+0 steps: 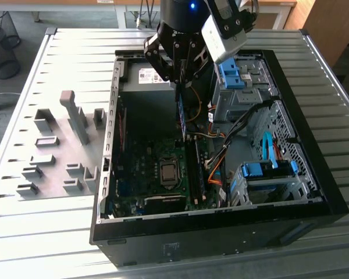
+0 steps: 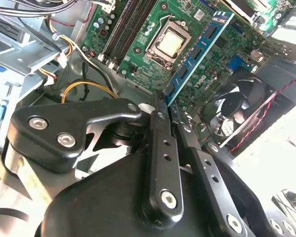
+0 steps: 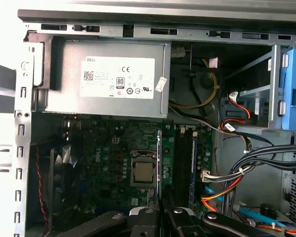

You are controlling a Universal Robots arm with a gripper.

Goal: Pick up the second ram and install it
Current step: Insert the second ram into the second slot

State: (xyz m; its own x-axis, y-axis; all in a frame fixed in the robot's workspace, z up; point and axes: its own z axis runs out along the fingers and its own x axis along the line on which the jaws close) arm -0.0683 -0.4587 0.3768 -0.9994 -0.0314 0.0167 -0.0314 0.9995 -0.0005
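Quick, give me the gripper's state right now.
Gripper: shut on the second ram, its fingers clamped on one end of the blue-green strip, held over the motherboard inside the open computer case.

White printed label [image 3: 117, 77] with certification symbols on the power supply [image 3: 106, 106], small white tag [image 3: 161, 84] beside it

A robotics lab or test workshop — an opened computer case [image 1: 314, 203] lies on a ribbed metal table [image 1: 75, 64], grey fixture blocks [image 1: 58, 151] just beside the case, wire wastebaskets [image 1: 3, 43] on the floor beyond the table.
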